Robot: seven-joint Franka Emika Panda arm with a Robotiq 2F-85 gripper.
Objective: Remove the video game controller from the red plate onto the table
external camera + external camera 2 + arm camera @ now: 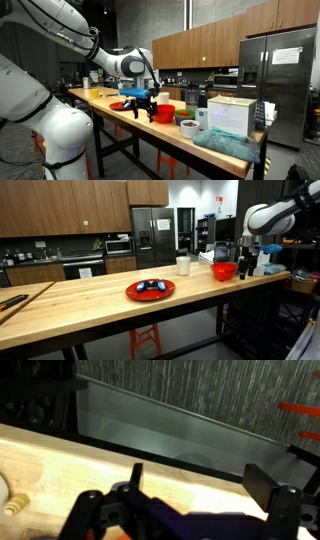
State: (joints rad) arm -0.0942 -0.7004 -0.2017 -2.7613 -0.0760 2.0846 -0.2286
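Observation:
The red plate (150,292) lies near the middle of the light wooden table (90,305). The small blue and black video game controller (150,285) rests on it. The plate also shows in an exterior view (119,105); there the controller is too small to make out. My gripper (244,256) hangs above the table, beside a red bowl (224,271) and away from the plate. It shows in both exterior views (141,98). In the wrist view the fingers (200,485) are spread wide with only table top (60,460) between them. Plate and controller are out of the wrist view.
A white cup (183,266) stands behind the plate. The red bowl (163,113), a small green bowl (188,127), a white box (232,115) and a teal cloth (225,143) crowd one end of the table. Dark tools (10,302) lie at the opposite end.

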